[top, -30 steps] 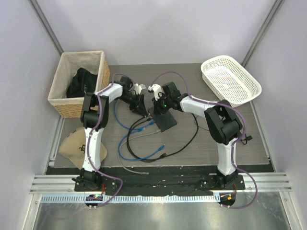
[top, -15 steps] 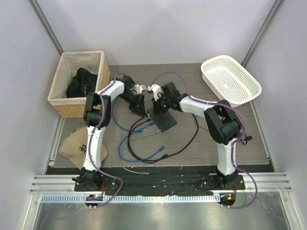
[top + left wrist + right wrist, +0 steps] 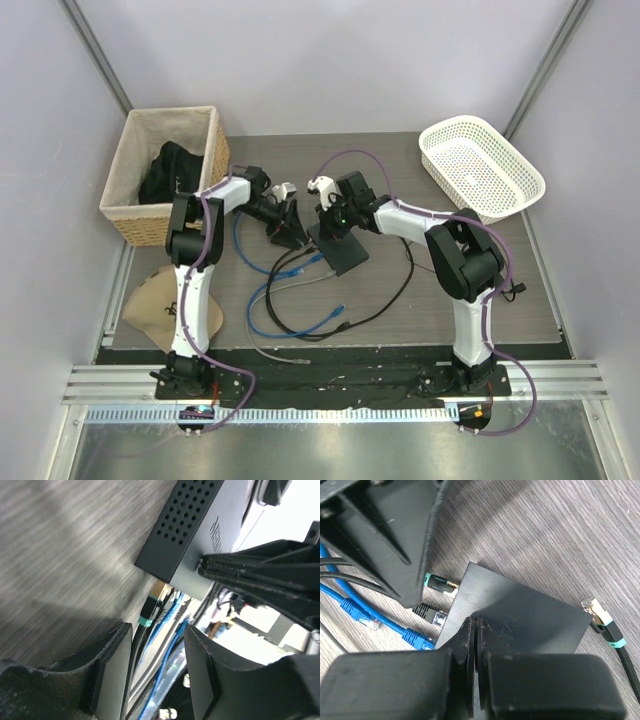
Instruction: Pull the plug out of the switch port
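Risks slipping off teal-collared plug (image 3: pixel 151 605) at flat black switch box (image 3: pixel 200 530) (left gripper (image 3: pixel 157 630) apart, right gripper (image 3: pixel 477 630) closed atop box) on shallow bite.

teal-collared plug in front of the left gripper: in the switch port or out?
In, it seems: the plug runs gold tip first into the edge of the switch in both wrist views. Seating depth: cannot tell.

Switch box (image 3: pixel 520 625): matt black, smooth top, perforated side
Plug (image 3: pixel 152 605): shiny gold metal tip, black boot
Table (image 3: pixel 560 540): matt grey wood-grain
Left basket (image 3: pixel 140 228): woven, cloth-lined
Right basket (image 3: pixel 520 200): white plastic lattice
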Tool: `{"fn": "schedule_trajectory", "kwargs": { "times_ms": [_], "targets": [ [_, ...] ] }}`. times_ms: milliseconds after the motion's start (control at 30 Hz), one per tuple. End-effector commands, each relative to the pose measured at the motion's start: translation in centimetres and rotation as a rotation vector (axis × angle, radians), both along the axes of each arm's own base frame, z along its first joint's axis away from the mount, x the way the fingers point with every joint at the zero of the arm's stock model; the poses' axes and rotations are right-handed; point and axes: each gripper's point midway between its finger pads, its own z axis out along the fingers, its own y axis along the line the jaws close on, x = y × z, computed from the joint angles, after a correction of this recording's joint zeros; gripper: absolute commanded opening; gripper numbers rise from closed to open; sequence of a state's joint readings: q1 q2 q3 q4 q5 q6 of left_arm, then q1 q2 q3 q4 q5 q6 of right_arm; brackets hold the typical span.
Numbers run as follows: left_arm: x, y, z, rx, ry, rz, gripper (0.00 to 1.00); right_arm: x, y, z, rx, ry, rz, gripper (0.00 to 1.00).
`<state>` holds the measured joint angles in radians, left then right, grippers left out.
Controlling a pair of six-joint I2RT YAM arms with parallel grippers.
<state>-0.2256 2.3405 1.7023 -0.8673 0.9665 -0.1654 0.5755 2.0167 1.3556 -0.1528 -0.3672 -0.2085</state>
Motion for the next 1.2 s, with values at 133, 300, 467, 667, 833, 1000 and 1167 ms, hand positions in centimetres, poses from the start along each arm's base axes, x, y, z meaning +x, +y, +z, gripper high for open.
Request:
{"fn": "schedule_trajectory", "kwargs": {
  "times_ms": [133,300,467,667,833,1000,1167],
  "targets": [
    [1.4,0.0,-6.7,0.11,-0.007,0.01,0.53,-4.0,-3.7,-6.2,-0.207,0.159,-0.011,0.01],
    [1.5,-0.5,-7.7,0.133,0.003,0.019,0.52,-4.1,-3.6,-6.3,-0.212,0.156,-0.006,0.01],
    [1.5,-1.0,-8.5,0.152,0.0,0.018,0.48,-4.1,-3.6,-6.3,-0.213,0.158,-0.008,0.01],
    [1.6,-1.5,-8.6,0.165,0.002,0.035,0.07,-4.1,-3.5,-6.4,-0.216,0.159,-0.005,0.01],
    [1.7,-1.4,-8.7,0.194,0.024,0.056,0.0,-4.3,-3.5,-6.5,-0.22,0.164,0.0,0.01],
    [1.0,-1.0,-8.4,0.191,0.022,0.027,0.0,-4.2,-3.5,-6.3,-0.218,0.158,0.0,0.01],
    [-0.3,0.3,-8.5,0.211,0.008,-0.007,0.0,-4.4,-3.7,-6.1,-0.223,0.158,0.003,0.01]
  ]
}}
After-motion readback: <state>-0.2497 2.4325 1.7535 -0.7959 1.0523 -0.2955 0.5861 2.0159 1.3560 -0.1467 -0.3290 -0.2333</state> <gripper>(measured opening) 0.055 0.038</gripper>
